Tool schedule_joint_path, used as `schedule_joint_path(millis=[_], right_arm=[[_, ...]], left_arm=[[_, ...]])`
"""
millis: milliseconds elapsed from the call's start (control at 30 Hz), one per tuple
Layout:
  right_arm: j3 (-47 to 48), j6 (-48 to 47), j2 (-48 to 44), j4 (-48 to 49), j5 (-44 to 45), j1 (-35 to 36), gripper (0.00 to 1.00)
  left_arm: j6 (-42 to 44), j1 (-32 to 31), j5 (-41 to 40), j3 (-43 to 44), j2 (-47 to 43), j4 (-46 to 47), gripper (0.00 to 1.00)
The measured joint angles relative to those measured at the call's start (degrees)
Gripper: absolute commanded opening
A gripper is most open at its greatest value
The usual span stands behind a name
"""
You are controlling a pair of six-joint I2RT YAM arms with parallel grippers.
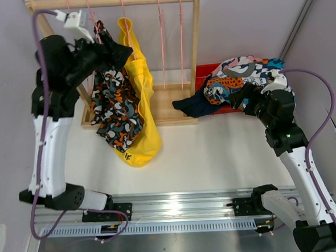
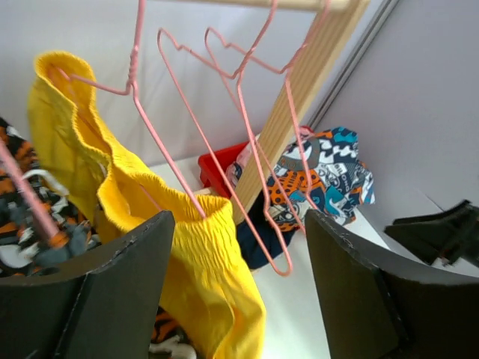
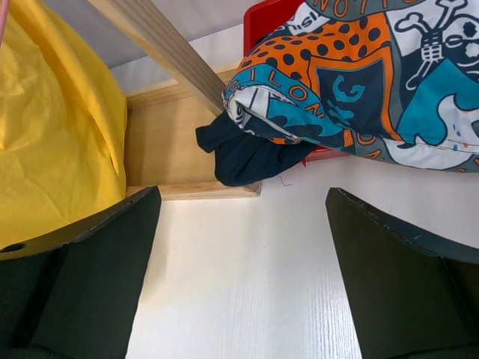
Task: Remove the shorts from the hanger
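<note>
One white table [image 1: 215, 151] fills the middle of the overhead view. At upper centre stands the wooden rack [image 1: 195, 38].

The yellow shorts [image 1: 141, 105] hang from the rack's rail. Their long axis runs top to bottom in the frame, waistband up and legs spilling over the rack's base onto the table. Just left of them, touching, hang the camouflage shorts [image 1: 115, 106], lying the same way. Their hanger hook shows above the left arm.

At upper right the blue-orange-white print shorts [image 1: 239, 76] lie heaped on a red tray [image 1: 202, 72], off any hanger. The navy shorts [image 1: 192, 106] poke out from under them toward the rack's base.

The left wrist view shows the yellow waistband gathered on a pink hanger [image 2: 161, 146], with empty hangers [image 2: 258, 161] beside it. The right wrist view shows the navy fabric touching the base's corner, and cuts off the print shorts.

The left gripper [image 2: 239, 224] is up beside the hanging shorts, jaws spread wide and clamping nothing. The right gripper [image 3: 243, 202] is just below the heap, jaws likewise wide apart over bare table.
</note>
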Motion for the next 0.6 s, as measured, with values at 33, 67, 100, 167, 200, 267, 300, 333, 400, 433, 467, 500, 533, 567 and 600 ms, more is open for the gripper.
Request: schedule_joint_path(millis=[33, 67, 100, 167, 200, 267, 300, 333, 400, 433, 467, 500, 533, 567, 600], right_arm=[[0.0, -0.2, -0.2, 0.0, 0.2, 0.0, 1.0], [-0.1, -0.3, -0.3, -0.1, 0.3, 0.0, 0.99], [-0.1, -0.7, -0.5, -0.2, 0.5, 0.0, 1.0], [-0.2, -1.2, -0.8, -0.4, 1.3, 0.0, 0.99], [-0.2, -1.4, -1.0, -0.7, 1.7, 0.0, 1.0], [-0.2, -2.2, -1.3, -1.2, 2.6, 0.0, 1.0], [-0.2, -2.4, -1.4, -1.4, 2.9, -0.1, 0.99], [-0.2, -2.6, -1.5, -1.6, 3.1, -0.2, 0.99], [-0.2, -3.2, -1.5, -1.9, 3.5, -0.4, 1.0], [-0.3, -3.4, -1.5, -1.9, 3.7, -0.6, 0.99], [-0.3, -3.7, -1.5, -1.9, 3.7, -0.8, 0.99], [-0.4, -3.8, -1.5, -2.0, 3.8, -0.9, 1.0], [-0.5, -3.9, -1.5, -1.9, 3.9, -1.1, 1.0], [-0.7, -4.0, -1.6, -1.9, 3.9, -1.3, 0.99], [-0.9, -4.2, -1.6, -1.8, 4.0, -1.4, 1.0]], left_arm=[[-0.3, -0.6, -0.2, 0.2, 2.0, 0.5, 0.76], [-0.3, -1.0, -0.5, 0.2, 3.5, 0.9, 0.75], [-0.4, -1.4, -1.0, 0.3, 5.3, 1.2, 0.75], [-0.8, -1.9, -2.2, 0.9, 8.7, 1.2, 0.75], [-0.8, -2.0, -2.7, 1.3, 9.9, 1.2, 0.74], [-0.9, -2.3, -3.9, 3.2, 12.7, 1.0, 0.74], [-0.9, -2.4, -4.5, 4.2, 13.7, 1.0, 0.73], [-0.9, -2.7, -5.3, 5.0, 14.5, 1.0, 0.73], [-0.8, -3.2, -6.7, 5.7, 15.4, 1.4, 0.73], [-0.8, -3.5, -7.3, 6.0, 15.8, 1.5, 0.72], [-0.8, -3.8, -7.8, 6.3, 16.1, 1.7, 0.69], [-0.8, -4.1, -8.4, 6.6, 16.4, 1.8, 0.68], [-0.7, -4.3, -9.0, 6.9, 16.9, 1.9, 0.67], [-0.7, -4.6, -9.6, 7.4, 17.3, 1.9, 0.66], [-0.6, -4.9, -10.2, 8.0, 17.9, 1.9, 0.64]])
